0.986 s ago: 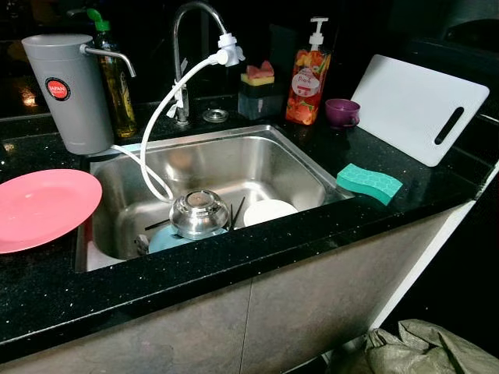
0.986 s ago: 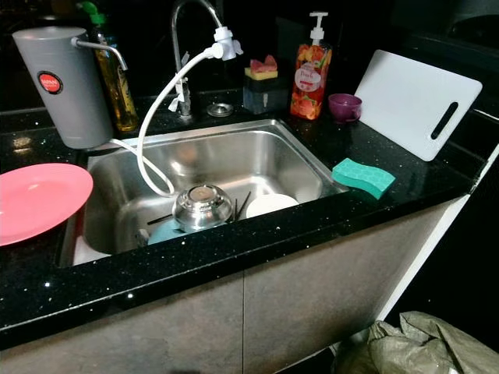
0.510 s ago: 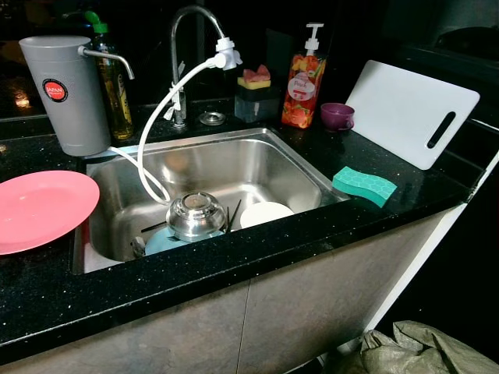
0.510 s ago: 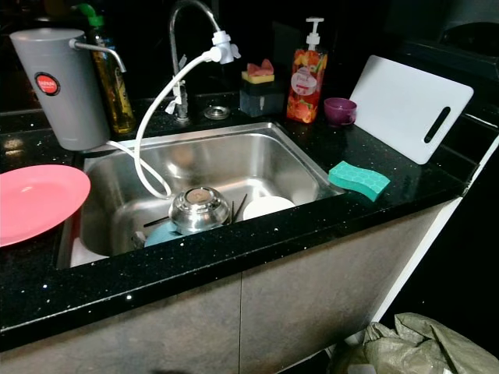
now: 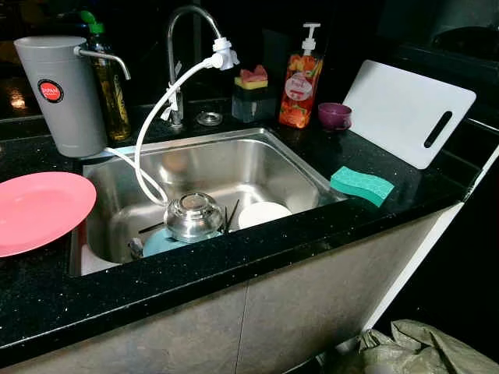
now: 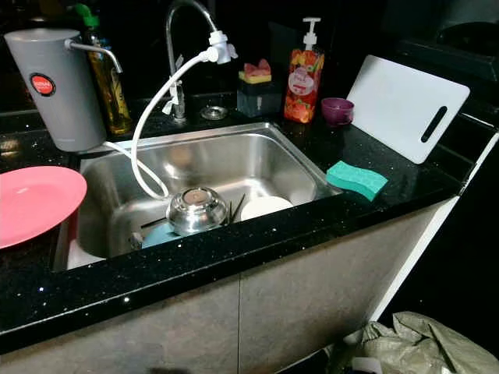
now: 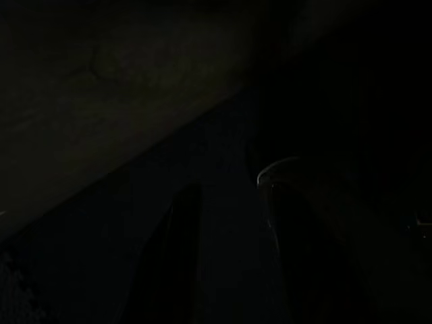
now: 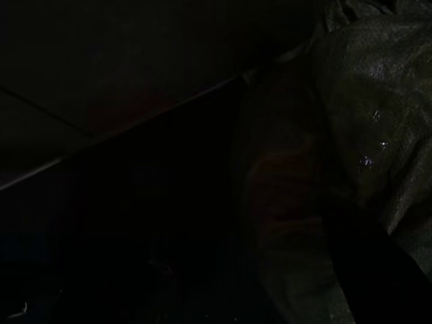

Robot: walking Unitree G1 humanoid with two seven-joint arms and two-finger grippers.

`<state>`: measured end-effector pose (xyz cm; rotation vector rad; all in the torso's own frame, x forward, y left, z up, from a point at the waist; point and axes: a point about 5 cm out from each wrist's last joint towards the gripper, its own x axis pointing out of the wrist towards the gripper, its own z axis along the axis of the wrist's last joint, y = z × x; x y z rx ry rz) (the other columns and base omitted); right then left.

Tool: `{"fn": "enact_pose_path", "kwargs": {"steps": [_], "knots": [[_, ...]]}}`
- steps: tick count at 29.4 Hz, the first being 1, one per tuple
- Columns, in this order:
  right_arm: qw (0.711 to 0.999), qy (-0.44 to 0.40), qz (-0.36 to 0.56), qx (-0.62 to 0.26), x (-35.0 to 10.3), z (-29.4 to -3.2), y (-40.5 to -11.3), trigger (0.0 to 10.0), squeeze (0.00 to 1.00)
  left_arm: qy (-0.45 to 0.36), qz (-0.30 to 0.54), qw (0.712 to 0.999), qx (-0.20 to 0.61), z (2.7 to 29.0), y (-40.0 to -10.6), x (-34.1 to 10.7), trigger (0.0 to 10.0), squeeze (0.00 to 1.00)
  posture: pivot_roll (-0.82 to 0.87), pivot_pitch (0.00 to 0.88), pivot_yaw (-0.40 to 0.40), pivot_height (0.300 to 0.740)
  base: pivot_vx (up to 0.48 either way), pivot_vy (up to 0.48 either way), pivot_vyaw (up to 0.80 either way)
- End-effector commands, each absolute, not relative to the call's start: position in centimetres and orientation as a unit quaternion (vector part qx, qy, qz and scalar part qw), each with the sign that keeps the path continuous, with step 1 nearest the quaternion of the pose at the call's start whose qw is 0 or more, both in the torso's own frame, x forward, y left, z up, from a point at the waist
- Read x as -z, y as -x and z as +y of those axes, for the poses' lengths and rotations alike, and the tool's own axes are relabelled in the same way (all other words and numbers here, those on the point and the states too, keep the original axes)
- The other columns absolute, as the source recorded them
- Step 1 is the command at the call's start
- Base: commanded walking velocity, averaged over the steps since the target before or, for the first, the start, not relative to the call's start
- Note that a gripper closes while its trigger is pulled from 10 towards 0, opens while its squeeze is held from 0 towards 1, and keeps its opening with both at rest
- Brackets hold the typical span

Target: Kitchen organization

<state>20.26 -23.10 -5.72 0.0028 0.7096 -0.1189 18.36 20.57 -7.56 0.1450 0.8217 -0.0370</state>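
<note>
Sink (image 5: 296,175): a steel basin set in the black counter (image 5: 195,273); it held one upturned steel bowl (image 5: 192,216), one white dish (image 5: 263,213) just beside it, one pale blue plate (image 5: 156,240) partly under the bowl, and some dark utensils too hidden to count
Counter, left side: one pink plate (image 5: 43,210) overhanging the sink's edge; one grey water filter (image 5: 61,93); one oil bottle (image 5: 111,93) behind it
Counter, back and right: one faucet (image 5: 178,54) with one white hose (image 5: 148,132) looping into the basin; one soap dispenser (image 5: 300,82); one sponge holder (image 5: 251,97); one purple cup (image 5: 335,116); one white cutting board (image 5: 407,111), leaning, long axis running toward the front right; one green sponge (image 5: 361,185) at the sink's right corner
Grippers: both arms hung idle below counter height in the dark; whether either was released or clenched, I could not tell
Key relation: the dishes lay ahead of and above both grippers, in the sink's near left part; judged nearer the left arm; the sponge and board nearer the right
Floor: one crumpled sack (image 6: 413,347) at lower right
</note>
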Motion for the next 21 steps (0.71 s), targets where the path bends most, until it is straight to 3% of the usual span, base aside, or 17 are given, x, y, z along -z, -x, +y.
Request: {"fn": "enact_pose_path", "kwargs": {"steps": [1, 21], "knots": [[0.932, -0.016, 0.354, 0.070, 6.1, -23.1, -19.7, 10.0, 0.00, -0.068, 0.413, 0.908, 0.021, 20.4, -17.7, 8.0, 10.0, 0.00, -0.01, 0.116, -0.053, 0.740, 0.000, 0.000, 0.00], [0.939, -0.015, 0.338, 0.065, 5.7, -22.1, -20.7, 10.0, 0.00, -0.078, 0.425, 0.901, 0.033, 19.8, -17.3, 8.4, 10.0, 0.00, 0.00, 0.110, -0.045, 0.740, 0.000, 0.000, 0.00]]}}
